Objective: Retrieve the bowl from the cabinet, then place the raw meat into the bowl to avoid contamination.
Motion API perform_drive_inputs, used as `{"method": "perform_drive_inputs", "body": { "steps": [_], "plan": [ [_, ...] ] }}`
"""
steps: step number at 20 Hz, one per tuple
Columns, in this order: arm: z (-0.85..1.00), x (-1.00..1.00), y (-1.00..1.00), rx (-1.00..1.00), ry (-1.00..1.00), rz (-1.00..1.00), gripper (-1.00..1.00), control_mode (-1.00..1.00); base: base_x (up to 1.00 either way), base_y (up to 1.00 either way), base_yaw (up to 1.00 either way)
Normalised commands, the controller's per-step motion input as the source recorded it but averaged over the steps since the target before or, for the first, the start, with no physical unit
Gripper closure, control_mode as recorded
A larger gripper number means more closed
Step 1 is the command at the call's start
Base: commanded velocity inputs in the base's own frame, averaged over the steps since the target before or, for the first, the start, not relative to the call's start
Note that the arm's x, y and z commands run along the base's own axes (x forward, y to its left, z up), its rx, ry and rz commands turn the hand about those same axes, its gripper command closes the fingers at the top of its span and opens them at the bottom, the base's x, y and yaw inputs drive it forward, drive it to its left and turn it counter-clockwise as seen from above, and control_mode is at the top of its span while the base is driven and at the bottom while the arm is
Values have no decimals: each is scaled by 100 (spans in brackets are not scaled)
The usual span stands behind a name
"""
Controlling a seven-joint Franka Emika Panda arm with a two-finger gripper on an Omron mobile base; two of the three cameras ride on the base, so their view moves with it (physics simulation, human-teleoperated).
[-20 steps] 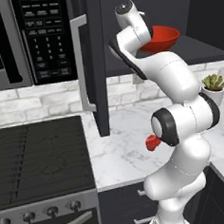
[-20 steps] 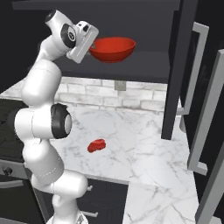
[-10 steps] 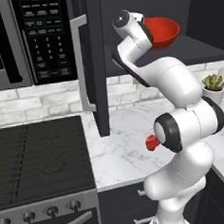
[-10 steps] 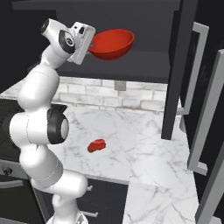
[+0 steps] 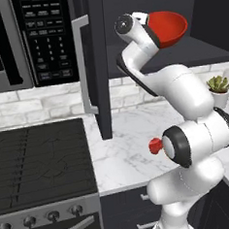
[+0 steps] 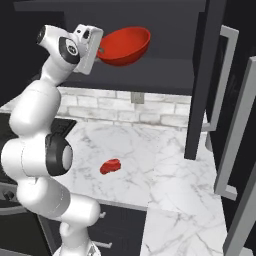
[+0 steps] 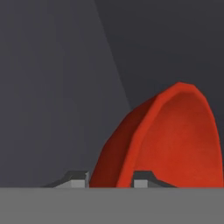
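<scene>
Bowl (image 6: 123,46) higher than before, tilted, rim pinched in gripper (image 6: 101,50), inside cabinet (image 6: 150,77)

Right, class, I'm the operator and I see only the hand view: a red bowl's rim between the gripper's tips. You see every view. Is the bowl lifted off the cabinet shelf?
Observer: Yes. In the right base view the bowl hangs tilted in the gripper, above the shelf of the open cabinet.
Operator: Where is the meat?
Observer: It lies on the marble counter. The meat is well below the bowl and apart from it.
Operator: Anything else on that counter?
Observer: In the left base view a small potted plant stands at the back, by the wall.
</scene>
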Motion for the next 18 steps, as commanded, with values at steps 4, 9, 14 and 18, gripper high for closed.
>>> {"method": "perform_drive_inputs", "body": {
  "steps": [4, 9, 14, 18],
  "plan": [
    [8, -72, 4, -2, -2, -1, 100, -100, 0, 0, 0],
    [2, -89, 0, 0, 0, -1, 100, -100, 0, 0, 0],
    [0, -100, 0, 0, 0, 0, 100, -100, 0, 0, 0],
    [0, -100, 0, 0, 0, 0, 100, -100, 0, 0, 0]
  ]
}}
